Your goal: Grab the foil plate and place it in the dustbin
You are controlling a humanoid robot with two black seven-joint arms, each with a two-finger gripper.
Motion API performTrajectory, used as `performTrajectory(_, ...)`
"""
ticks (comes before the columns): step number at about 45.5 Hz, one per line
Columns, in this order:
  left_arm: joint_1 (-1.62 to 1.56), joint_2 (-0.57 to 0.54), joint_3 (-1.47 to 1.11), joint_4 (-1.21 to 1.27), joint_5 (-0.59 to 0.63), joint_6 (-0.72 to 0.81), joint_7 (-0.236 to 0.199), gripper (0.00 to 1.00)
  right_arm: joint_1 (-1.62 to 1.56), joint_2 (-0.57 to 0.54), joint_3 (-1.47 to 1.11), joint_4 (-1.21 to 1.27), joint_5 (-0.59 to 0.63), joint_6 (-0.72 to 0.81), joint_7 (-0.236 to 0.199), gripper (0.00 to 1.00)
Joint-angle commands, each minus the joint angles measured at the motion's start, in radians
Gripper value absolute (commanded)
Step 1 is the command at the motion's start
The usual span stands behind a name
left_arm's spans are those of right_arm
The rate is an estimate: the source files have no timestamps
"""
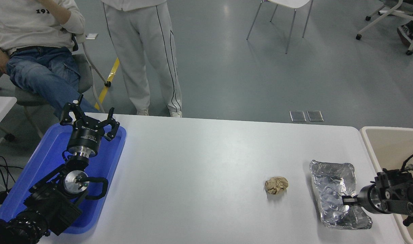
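Note:
The foil plate (333,189), a shiny crinkled silver tray, lies on the white table near its right end. My right gripper (348,200) comes in from the right edge, points left and reaches over the plate's right rim into its near half. It is seen side-on, so its grip does not show. The dustbin (389,142), a beige bin with a thick rim, stands just off the table's right end, behind my right arm. My left gripper (91,117) is parked open and empty over the blue tray at the left.
A crumpled brown paper ball (276,185) lies on the table just left of the foil plate. A flat blue tray (104,159) sits at the left end. One person sits and another stands at the far side, top left.

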Motion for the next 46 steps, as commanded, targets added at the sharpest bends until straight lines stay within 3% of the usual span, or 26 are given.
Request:
performTrajectory(1, 0.000, 0.000, 0.001, 0.000, -0.001, 0.000, 0.001, 1.00, 0.109, -0.054, -0.073, 0.116, 0.015, 0.001, 0.001, 0.00)
performTrajectory(19, 0.000, 0.000, 0.001, 0.000, 0.000, 0.000, 0.001, 1.00, 0.398, -0.103, -0.271, 0.375, 0.015, 0.033, 0.005, 0.00)
performTrajectory(32, 0.000, -0.001, 0.001, 0.000, 0.000, 0.000, 0.001, 1.00, 0.583, -0.095, -0.351, 0.424, 0.116, 0.249, 0.008, 0.00)
performTrajectory(46, 0.000, 0.000, 0.001, 0.000, 0.000, 0.000, 0.001, 1.00, 0.792, -0.094, -0.390, 0.484, 0.119, 0.469, 0.008, 0.00)
